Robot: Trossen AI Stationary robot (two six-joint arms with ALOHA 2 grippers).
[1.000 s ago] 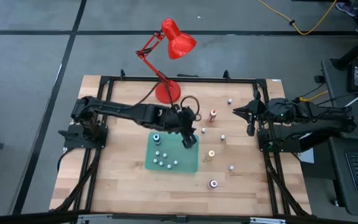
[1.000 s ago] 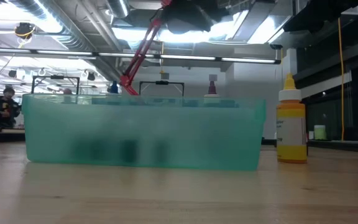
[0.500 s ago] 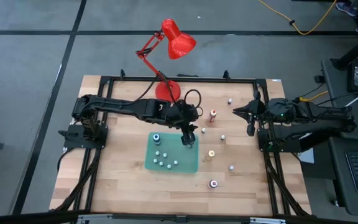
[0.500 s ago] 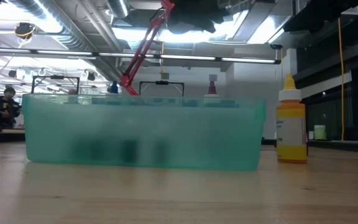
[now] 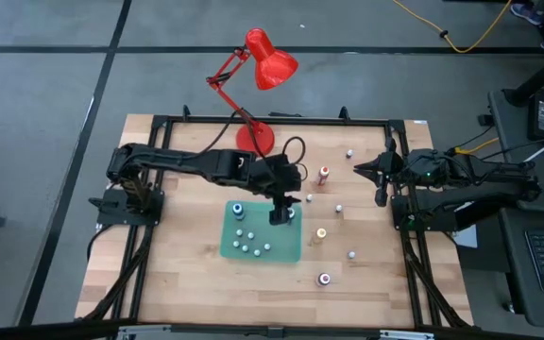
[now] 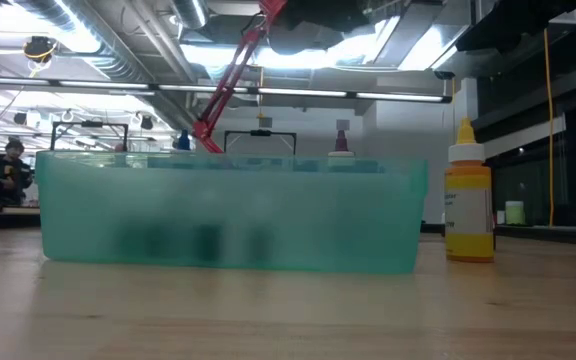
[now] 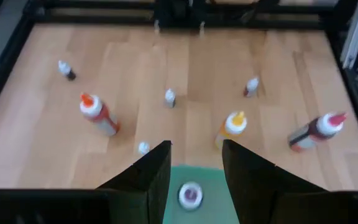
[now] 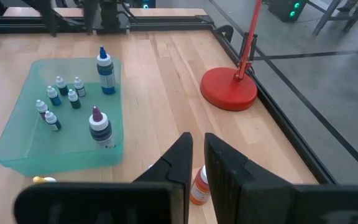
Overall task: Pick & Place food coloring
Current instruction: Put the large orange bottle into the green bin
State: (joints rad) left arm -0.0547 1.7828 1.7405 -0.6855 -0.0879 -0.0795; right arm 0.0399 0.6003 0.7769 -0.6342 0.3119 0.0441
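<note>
My left gripper [image 5: 280, 217] hangs open over the far right corner of the green tray [image 5: 296, 253]. A dark purple bottle with a pale cap [image 7: 190, 195] stands upright on the tray floor below and between its fingers [image 7: 157, 163], apart from them; it also shows in the right wrist view [image 8: 99, 129]. A blue bottle [image 8: 104, 71] and several tiny dropper bottles [image 8: 58, 99] stand in the tray too. My right gripper [image 5: 381, 195] waits shut at the table's right side.
Right of the tray stand a red bottle [image 5: 324, 174], a yellow-orange one [image 5: 319, 234], a maroon one [image 5: 324, 278] and several tiny bottles [image 5: 338, 209]. A red desk lamp [image 5: 253, 137] stands at the far edge. A black frame [image 5: 272, 120] rims the table.
My left gripper has drawn up and a little toward the table's left, off the tray's far right corner. The dark purple bottle now shows standing free beside it in the high view.
</note>
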